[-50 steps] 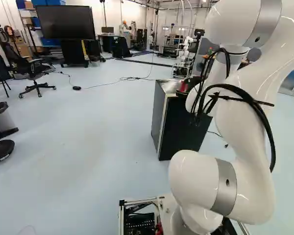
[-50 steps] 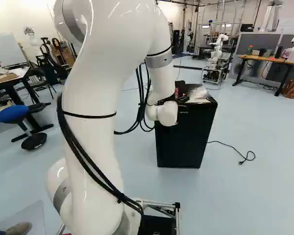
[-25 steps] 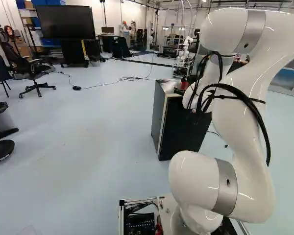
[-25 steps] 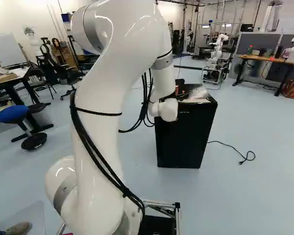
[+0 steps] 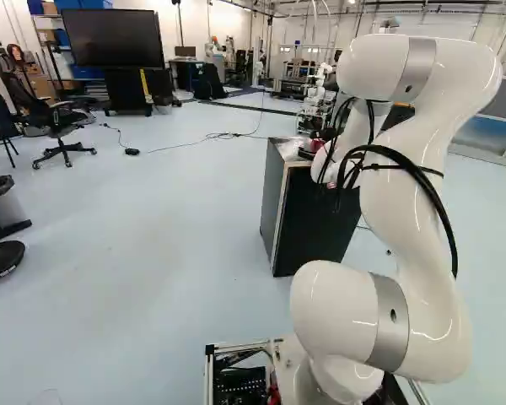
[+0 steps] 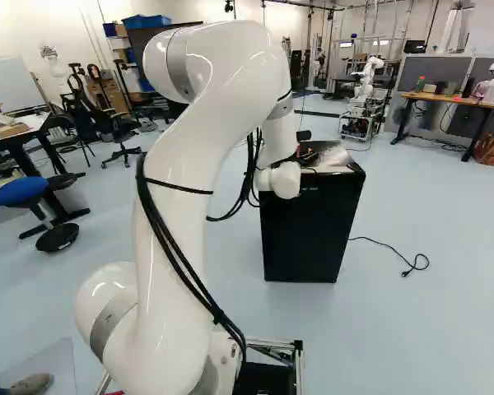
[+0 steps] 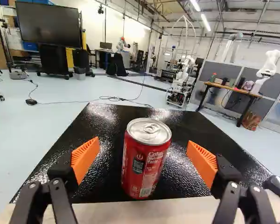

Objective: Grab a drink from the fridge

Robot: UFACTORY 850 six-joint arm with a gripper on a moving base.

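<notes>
- Arm (image 5: 409, 198), white: upper sections lower and farther out over the fridge (image 6: 313, 230) than in the earlier frame; wrist end shifted only a little. Base unmoved, fridge likewise.
- Drink, one: red can (image 7: 146, 161), silver lid uppermost, upright on the fridge's glossy black top, near the pale front edge (image 7: 130, 211).
- End effector (image 7: 143, 143), one: open, an orange pad (image 7: 85, 157) at either side of the can, visible space on both sides, neither touching. Can roughly central, perhaps slightly nearer one pad.
- Step in hand: judged to be the final alignment before the grasp; nothing lifted, task past the approach but short of the grab.
- Depth: the wrist view tells it poorly; the can may stand a shade ahead of the fingertips rather than fully between them.
- Advance, if required: slow and straight along the gripping line, level with the fridge top, until both pads flank the can's body past its widest line.
- Centring: even out the two spaces before closing, lest one pad arrive first and push or tip the can.
- Height: pads on the straight wall, below the tapered shoulder; knuckles kept off the front edge.
- Closing: gradual and even, firm enough against slipping, light enough not to dent thin metal. Smooth wall, likely slippery if chilled.
- Removal: a short vertical lift first, can kept upright, then withdrawal toward the base.
</notes>
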